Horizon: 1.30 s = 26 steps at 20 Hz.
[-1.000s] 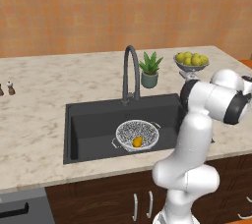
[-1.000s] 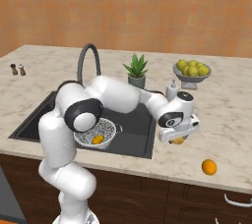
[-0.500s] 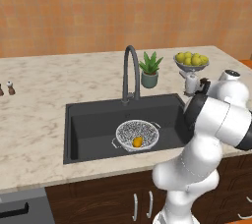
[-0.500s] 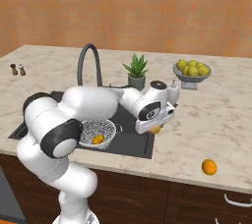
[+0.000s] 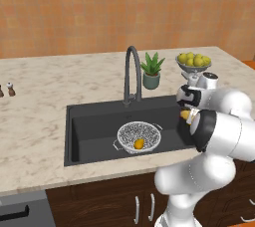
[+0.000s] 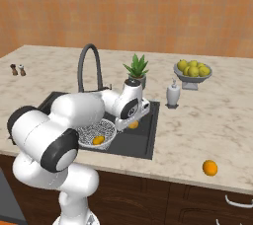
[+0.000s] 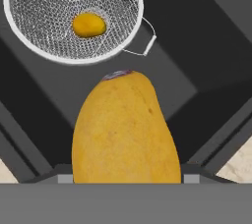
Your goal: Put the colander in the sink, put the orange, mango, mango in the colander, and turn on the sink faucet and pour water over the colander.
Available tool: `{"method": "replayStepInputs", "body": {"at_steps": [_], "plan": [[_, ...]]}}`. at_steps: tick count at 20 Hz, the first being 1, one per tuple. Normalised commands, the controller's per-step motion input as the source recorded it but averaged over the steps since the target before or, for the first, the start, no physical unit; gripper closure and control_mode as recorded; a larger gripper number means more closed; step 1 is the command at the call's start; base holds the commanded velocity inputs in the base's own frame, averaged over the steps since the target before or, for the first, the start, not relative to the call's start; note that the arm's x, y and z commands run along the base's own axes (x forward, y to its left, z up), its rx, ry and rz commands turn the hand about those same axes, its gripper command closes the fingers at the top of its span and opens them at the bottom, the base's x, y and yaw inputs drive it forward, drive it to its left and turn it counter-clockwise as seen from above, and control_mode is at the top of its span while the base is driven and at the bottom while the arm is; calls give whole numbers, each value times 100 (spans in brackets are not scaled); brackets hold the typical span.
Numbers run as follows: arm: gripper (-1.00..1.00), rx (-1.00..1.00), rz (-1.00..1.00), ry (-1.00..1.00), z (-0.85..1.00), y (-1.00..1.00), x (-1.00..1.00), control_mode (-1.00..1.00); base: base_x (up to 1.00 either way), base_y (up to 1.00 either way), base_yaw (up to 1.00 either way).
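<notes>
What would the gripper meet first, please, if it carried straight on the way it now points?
Probably the black floor of the sink, beside the colander rather than inside it. The gripper, holding a mango, points down into the basin; the colander sits off to one side of that line, though depth is hard to judge.

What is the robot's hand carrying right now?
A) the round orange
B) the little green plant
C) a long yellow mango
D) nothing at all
C. In the hand view a long yellow mango sits between the fingers over the black sink, while the orange lies on the counter and another mango is already in the colander.
</notes>
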Motion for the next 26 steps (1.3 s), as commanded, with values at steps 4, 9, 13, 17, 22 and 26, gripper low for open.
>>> {"method": "replayStepInputs", "body": {"at_steps": [4, 9, 13, 17, 22, 26], "plan": [[100, 0, 22, 0, -14, 67, 14, -100, 0, 0, 0], [100, 4, 21, 0, -17, 46, 20, -100, 0, 0, 0], [100, 6, 16, 0, -24, 39, 5, -100, 0, 0, 0], [100, 16, 12, 0, -15, 28, 3, -100, 0, 0, 0], [100, 9, 2, 2, -7, 38, 9, -100, 0, 0, 0], [100, 3, 0, 2, -15, 42, 1, -100, 0, 0, 0]]}}
